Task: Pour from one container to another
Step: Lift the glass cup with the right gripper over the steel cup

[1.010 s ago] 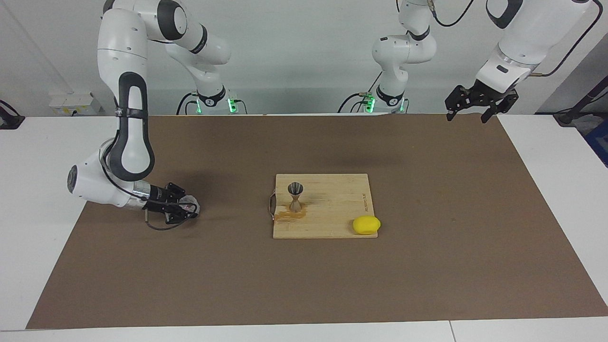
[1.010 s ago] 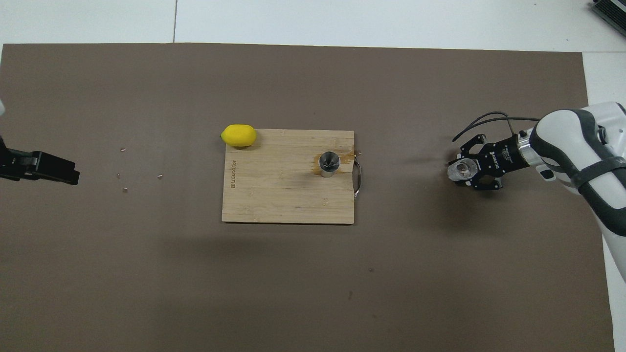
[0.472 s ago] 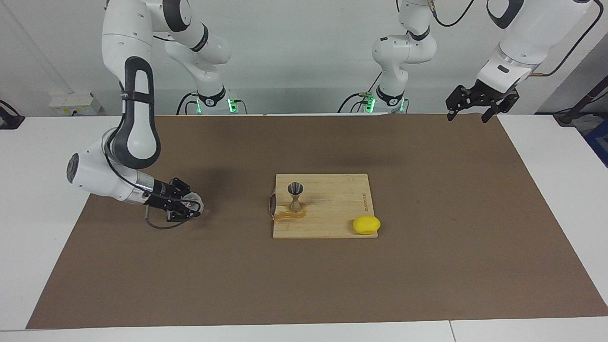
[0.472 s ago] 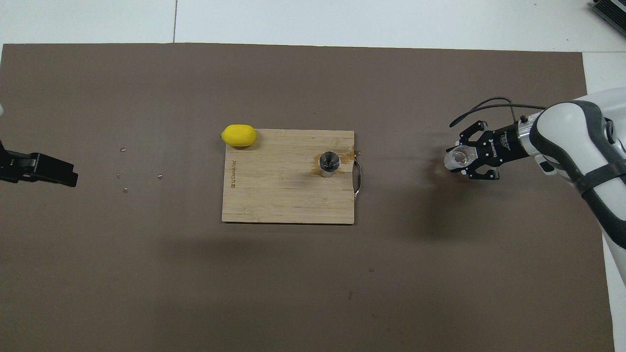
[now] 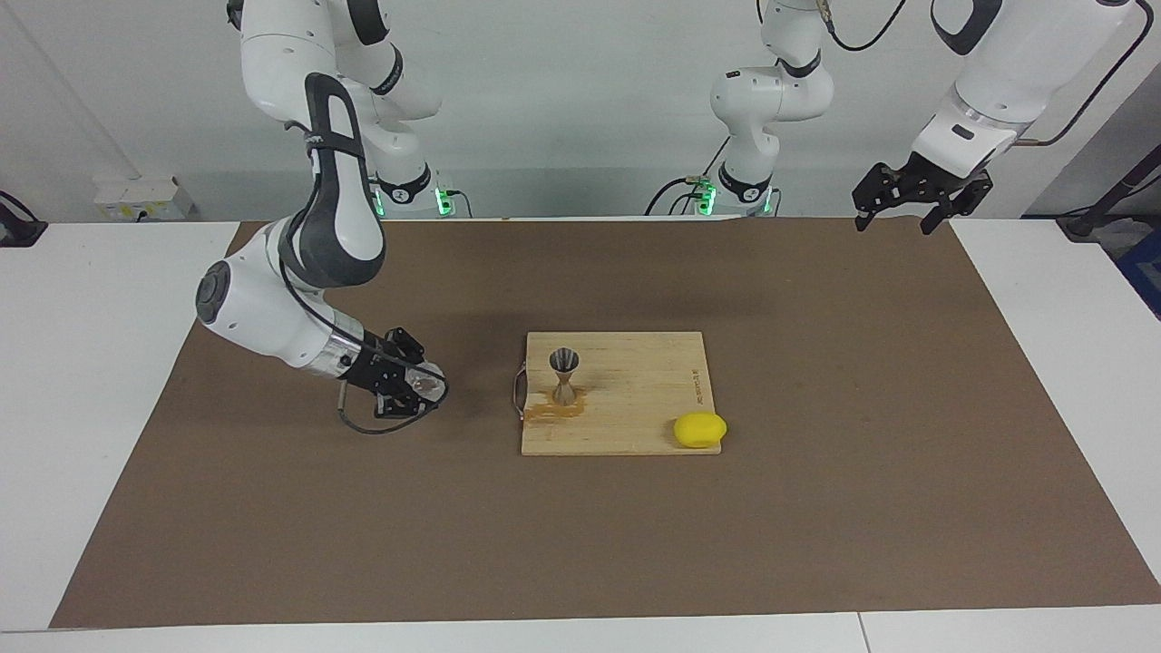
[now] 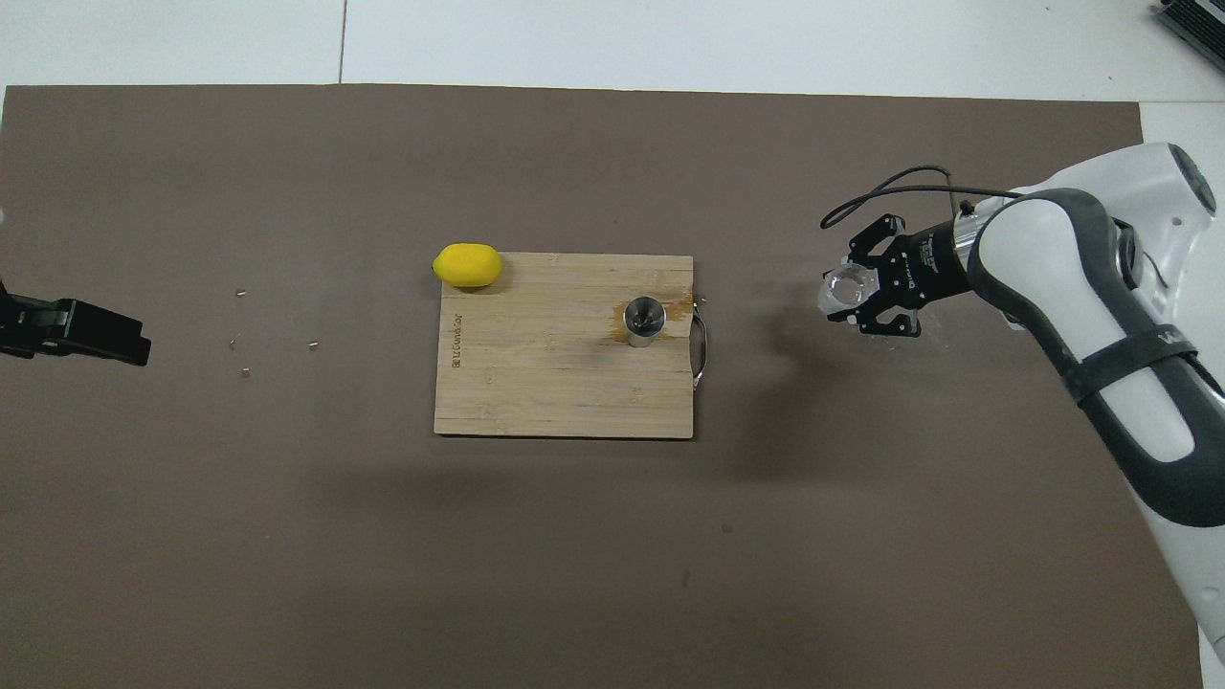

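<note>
in the facing view the right gripper is clamped on a small clear glass tumbler, held roughly upright with the mouth facing up, low over the brown mat toward the right arm's end of the table. the metal jigger stands upright on the wooden cutting board, near the board's handle edge, with a brownish wet patch at its foot. a lemon rests at the board's corner toward the left arm's end. the left gripper waits, raised over the mat's edge, fingers spread wide and holding nothing. in the overhead view the right gripper holds the tumbler near the board's handle (not over the board itself), well apart from the jigger. the lemon touches the board at the corner farther from the robots. only part of the left gripper shows.
</note>
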Available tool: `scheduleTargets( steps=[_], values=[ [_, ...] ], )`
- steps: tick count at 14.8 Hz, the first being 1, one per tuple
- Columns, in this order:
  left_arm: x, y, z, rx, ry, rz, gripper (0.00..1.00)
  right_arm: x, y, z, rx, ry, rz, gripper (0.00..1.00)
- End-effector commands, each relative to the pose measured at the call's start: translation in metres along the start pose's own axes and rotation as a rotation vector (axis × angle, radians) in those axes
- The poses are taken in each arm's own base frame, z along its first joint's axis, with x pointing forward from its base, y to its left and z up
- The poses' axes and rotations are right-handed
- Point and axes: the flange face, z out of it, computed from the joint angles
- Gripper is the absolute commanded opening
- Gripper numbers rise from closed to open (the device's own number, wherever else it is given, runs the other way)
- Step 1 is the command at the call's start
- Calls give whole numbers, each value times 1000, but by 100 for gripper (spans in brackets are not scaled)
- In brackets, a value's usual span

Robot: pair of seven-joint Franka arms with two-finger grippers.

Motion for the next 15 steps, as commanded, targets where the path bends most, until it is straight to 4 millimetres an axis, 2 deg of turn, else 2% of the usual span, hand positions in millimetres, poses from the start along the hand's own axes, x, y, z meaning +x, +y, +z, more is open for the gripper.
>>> scheduleTargets(
  steps=[1,4,7,12,15],
  values=[
    [-6,-3,-1,20,-10,2,100,-35,-4,-8,20,34,17,0],
    [-6,-3,-1,18,-10,2,100,-84,-3,-3,26,89,-27,0],
    [-6,-3,-1,18,-10,2,100,-133,3,14,27,157,-71,0],
    [-6,-3,-1,20,-10,1,100,-173,18,39,17,277,-171,0],
    [-6,-3,-1,20,-10,2,100,-181,21,45,29,335,-218,0]
  ],
)
